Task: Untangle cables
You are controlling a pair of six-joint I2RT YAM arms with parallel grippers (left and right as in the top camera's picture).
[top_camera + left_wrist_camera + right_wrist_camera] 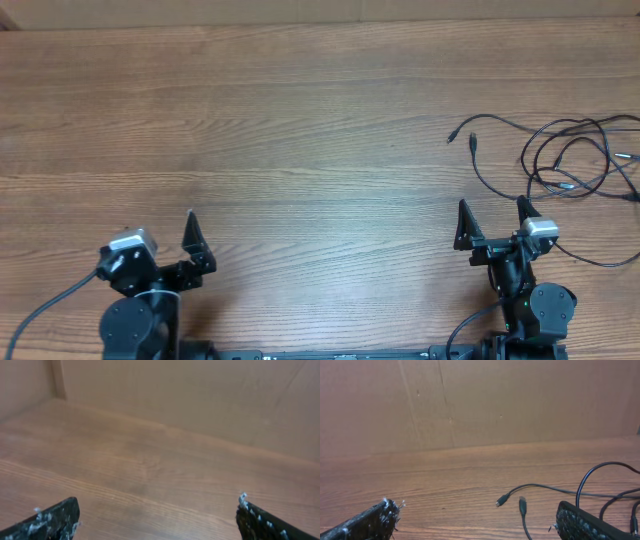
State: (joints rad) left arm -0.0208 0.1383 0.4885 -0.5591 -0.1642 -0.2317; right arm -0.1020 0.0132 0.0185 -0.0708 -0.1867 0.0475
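Right tool (491,208) agape near cables (565,185)

You have nothing to read here: no word, label, brand, number or sign shows on the wooden surface (300,130), on the cables (580,160) or on the brown wall (480,405) behind it. The plug ends (502,501) of the cables are too small and blurred for you to make out any marking on them.
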